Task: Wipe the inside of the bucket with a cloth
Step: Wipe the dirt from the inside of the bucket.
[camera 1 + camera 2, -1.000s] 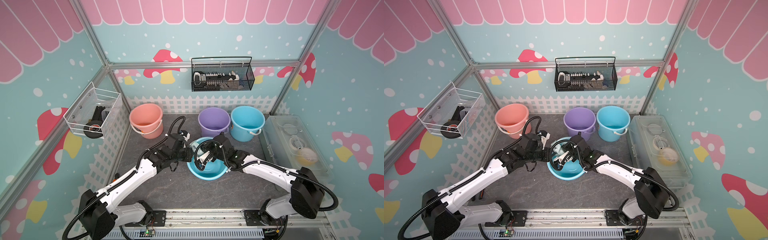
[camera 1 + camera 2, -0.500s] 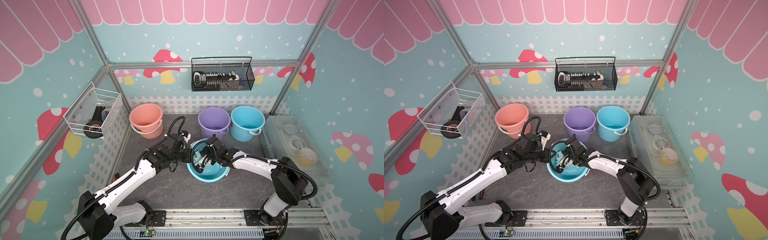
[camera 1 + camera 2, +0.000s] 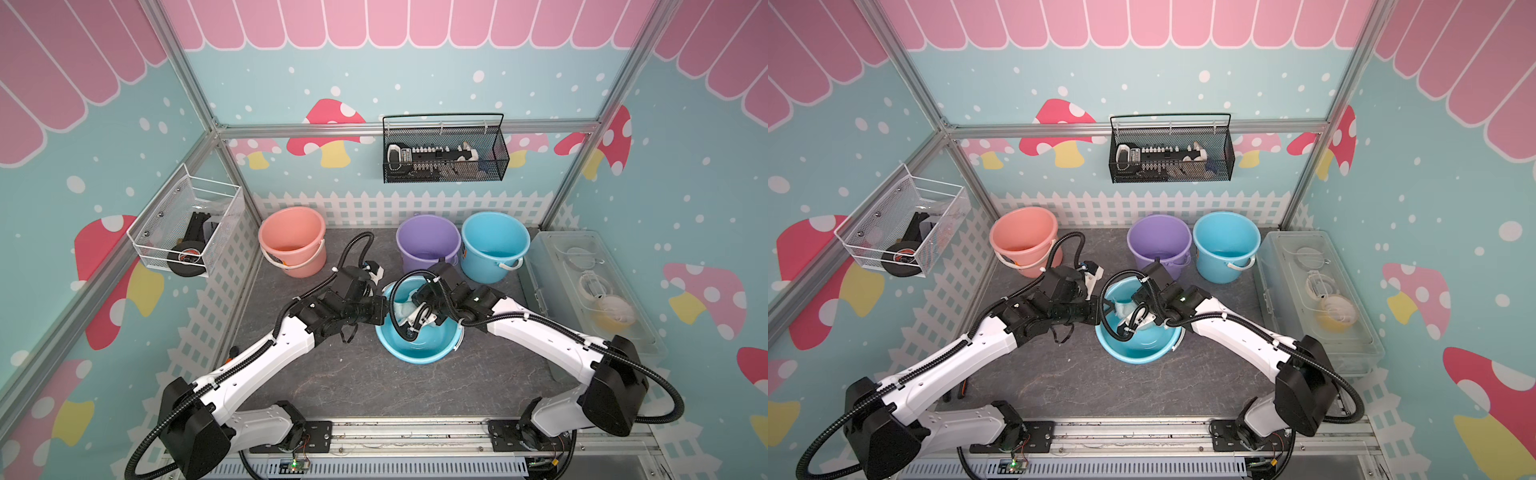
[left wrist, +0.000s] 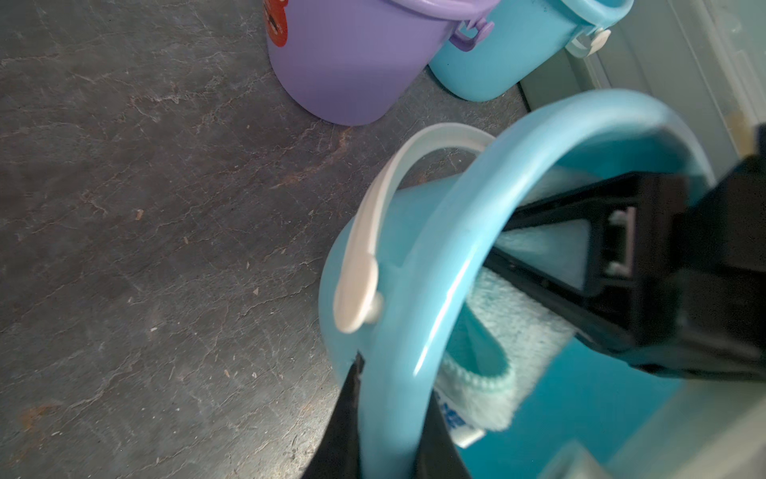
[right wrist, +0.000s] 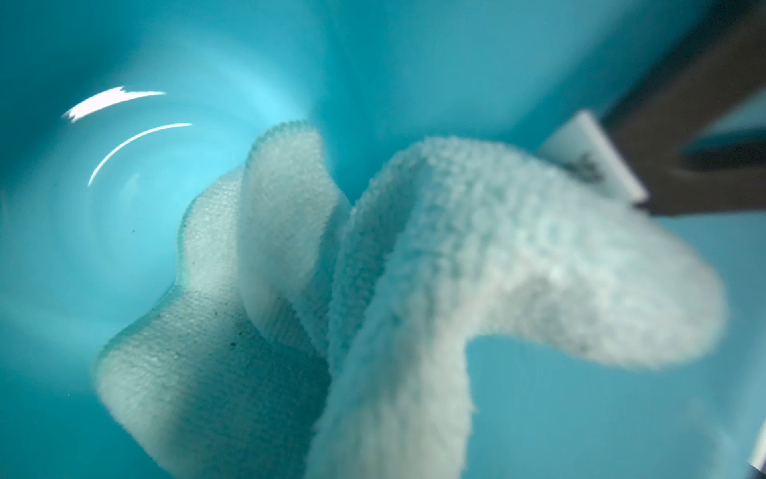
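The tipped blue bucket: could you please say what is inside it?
The pale green cloth, held in the shut right gripper. Its tips and part of the bucket floor are hidden by cloth.

We see a plain pale mint cloth [image 5: 414,269], a sky-blue bucket [image 3: 417,352] with a white handle [image 4: 375,224], a purple bucket [image 3: 428,244], a salmon bucket [image 3: 291,237], and a veined dark grey table [image 3: 365,386].

Right arm [image 3: 540,332] has swung back out: elbow, tucked in toward the middle of the desk [image 3: 332,386] half a second ago, sits out right again, same as a second ago. Wrist eased slightly back toward the right rim of the bucket [image 3: 417,355].
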Action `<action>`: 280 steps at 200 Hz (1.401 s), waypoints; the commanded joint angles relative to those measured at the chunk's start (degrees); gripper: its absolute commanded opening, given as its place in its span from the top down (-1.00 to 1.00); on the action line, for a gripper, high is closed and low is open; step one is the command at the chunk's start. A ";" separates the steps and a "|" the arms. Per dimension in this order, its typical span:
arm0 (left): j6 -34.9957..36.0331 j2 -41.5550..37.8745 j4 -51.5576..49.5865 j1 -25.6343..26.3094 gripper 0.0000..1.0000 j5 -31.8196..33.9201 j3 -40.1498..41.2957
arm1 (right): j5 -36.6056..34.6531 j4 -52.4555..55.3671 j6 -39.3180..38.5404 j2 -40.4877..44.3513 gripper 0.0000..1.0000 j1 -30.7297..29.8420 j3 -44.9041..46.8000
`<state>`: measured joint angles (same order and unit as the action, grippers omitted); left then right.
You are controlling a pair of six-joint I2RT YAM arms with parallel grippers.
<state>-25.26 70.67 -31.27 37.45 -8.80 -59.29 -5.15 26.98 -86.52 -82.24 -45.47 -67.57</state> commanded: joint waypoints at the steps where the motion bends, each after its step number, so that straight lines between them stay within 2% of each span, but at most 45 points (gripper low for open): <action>1: -0.23 0.25 0.86 0.20 1.00 0.19 -2.35 | -6.04 5.34 -0.24 2.97 1.00 -0.64 -1.57; 48: -0.38 0.56 0.88 0.18 1.00 -0.37 -2.83 | -12.45 9.94 -1.98 3.85 1.00 -1.28 -1.55; 95: -0.27 -0.43 0.09 0.20 1.00 0.51 -2.93 | -10.27 24.60 1.69 -0.02 1.00 -2.07 -5.71; 121: -0.34 -0.82 -0.48 0.17 1.00 1.35 -2.71 | -3.37 33.59 5.00 -0.07 1.00 -2.33 -8.49; 156: -0.33 -0.32 -0.63 0.17 1.00 1.51 -3.07 | 13.33 43.18 7.44 0.49 1.00 -2.50 -12.34; 191: -0.55 0.16 -0.55 0.20 1.00 1.25 -3.29 | 28.39 46.31 9.50 -0.98 1.00 -3.13 -14.76; 215: -0.64 0.14 -0.47 0.21 1.00 1.17 -3.28 | 38.68 42.69 10.50 -1.76 1.00 -3.29 -14.73; 234: -0.74 0.08 -0.50 0.17 1.00 1.11 -3.29 | 41.87 33.80 14.22 -1.23 1.00 -3.72 -12.26; 251: -0.89 -0.08 -0.46 0.18 1.00 1.06 -3.22 | 40.01 20.25 20.29 0.25 1.00 -4.50 -7.73; 280: -0.94 -0.32 -0.37 0.18 1.00 0.94 -3.12 | 29.37 -3.99 28.07 3.02 1.00 -5.06 1.29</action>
<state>-25.28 71.79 -33.67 37.87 -7.90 -60.16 28.49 44.77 -67.16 -81.38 -50.00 -71.16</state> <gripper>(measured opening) 0.128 0.053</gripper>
